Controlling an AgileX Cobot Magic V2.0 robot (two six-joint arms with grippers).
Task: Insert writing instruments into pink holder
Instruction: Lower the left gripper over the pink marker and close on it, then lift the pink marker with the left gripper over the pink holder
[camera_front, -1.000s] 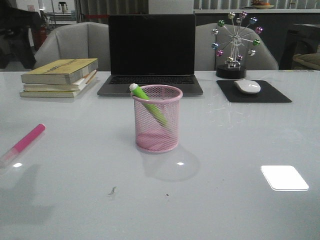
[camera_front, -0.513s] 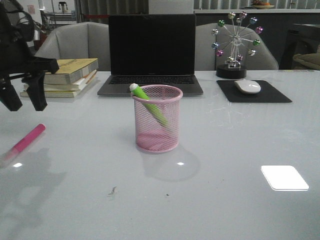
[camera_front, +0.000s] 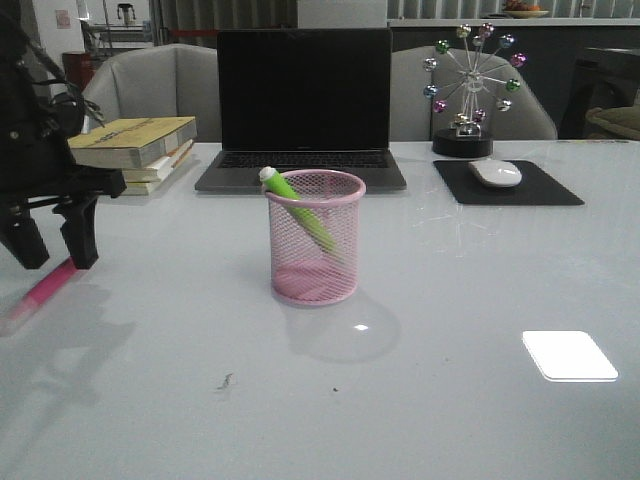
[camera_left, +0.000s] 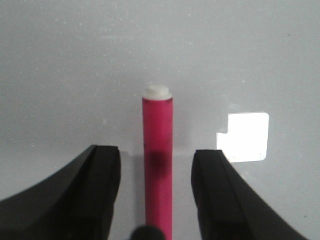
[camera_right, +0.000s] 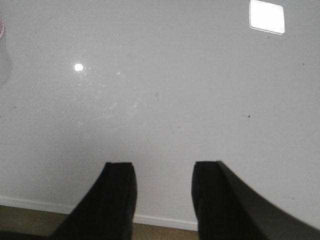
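Observation:
The pink mesh holder (camera_front: 315, 238) stands mid-table with the lime green marker (camera_front: 297, 205) leaning inside it, whitish cap up and to the left. The pink marker (camera_front: 42, 288) lies flat on the table at the far left. My left gripper (camera_front: 52, 240) hangs open just over it. In the left wrist view the pink marker (camera_left: 158, 165) runs between the two black fingers (camera_left: 100, 180), with gaps on both sides of it. My right gripper (camera_right: 163, 167) is open over bare table near the front edge and holds nothing. It does not show in the front view.
Behind the holder sit a dark laptop (camera_front: 303, 105), a stack of books (camera_front: 130, 152) at the back left, and a mouse (camera_front: 495, 173) on a black pad (camera_front: 507, 184) with a ball ornament (camera_front: 470, 90) at the back right.
My left arm came into the front view from the left and dropped down over the pink marker, so its fingers now straddle it. The holder and green marker have not moved.

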